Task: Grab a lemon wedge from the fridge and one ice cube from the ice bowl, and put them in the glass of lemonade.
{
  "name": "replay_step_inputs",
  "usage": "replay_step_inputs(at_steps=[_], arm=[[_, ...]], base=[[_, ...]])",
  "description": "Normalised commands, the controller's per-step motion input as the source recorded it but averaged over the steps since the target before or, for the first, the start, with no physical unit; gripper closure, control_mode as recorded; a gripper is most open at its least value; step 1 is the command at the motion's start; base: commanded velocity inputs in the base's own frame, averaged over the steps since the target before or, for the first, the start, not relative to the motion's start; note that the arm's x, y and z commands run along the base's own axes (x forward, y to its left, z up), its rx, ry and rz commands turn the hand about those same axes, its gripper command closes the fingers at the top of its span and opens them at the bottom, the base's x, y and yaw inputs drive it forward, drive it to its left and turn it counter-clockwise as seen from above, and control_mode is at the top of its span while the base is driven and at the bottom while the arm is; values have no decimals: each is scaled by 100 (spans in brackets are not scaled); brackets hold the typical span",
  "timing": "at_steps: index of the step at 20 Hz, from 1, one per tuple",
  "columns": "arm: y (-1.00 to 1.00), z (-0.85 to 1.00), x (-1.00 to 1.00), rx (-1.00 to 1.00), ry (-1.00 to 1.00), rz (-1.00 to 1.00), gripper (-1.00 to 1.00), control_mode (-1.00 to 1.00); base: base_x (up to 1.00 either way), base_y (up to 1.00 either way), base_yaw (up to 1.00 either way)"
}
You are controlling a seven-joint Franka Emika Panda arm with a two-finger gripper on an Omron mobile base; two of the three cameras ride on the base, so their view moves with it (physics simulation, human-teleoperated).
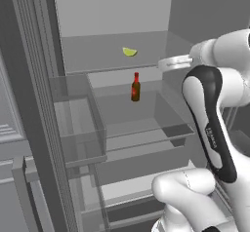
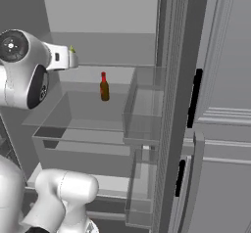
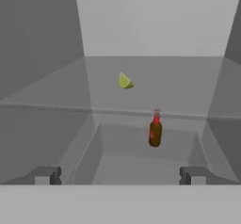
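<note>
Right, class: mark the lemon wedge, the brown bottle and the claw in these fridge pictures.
lemon wedge [image 1: 129,51], left base view, middle of the yellow-green slice on the upper shelf.
brown bottle [image 3: 155,132], hand view, its brown body below the red cap.
claw [image 3: 120,175], hand view, midway between the two dark fingertips.

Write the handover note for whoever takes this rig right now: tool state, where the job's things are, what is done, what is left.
Tool: open and empty, held in front of the open tall dark grey fridge, facing its shelves.
Tiny yellow-green lemon wedge: lying on an upper glass shelf, apart from the tool, untouched.
Small brown bottle with a red cap: upright on the shelf below the wedge; not part of the job.
Done: fridge door is open and the arm is lined up with the interior.
Left: reach in, grip the wedge, carry it to the lemonade glass, then fetch one ice cube from the bowl and add it.
</note>
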Motion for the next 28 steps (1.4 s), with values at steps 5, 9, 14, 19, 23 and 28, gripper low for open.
replay_step_inputs(at_steps=[5,9,14,19,23,28], arm=[[36,28,100,2,-1,0,-100,-100],[25,19,87,-7,23,0,-100,-100],[0,0,12,-3,20,0,-100,-100],[2,-39,39,-1,-3,0,-100,-100],[8,-4,79,0,-1,2,-100,-100],[15,5,56,0,1,7,-100,-100]], base=[[0,0,0],[0,0,0],[0,0,0],[0,0,0],[0,0,0],[0,0,0]])
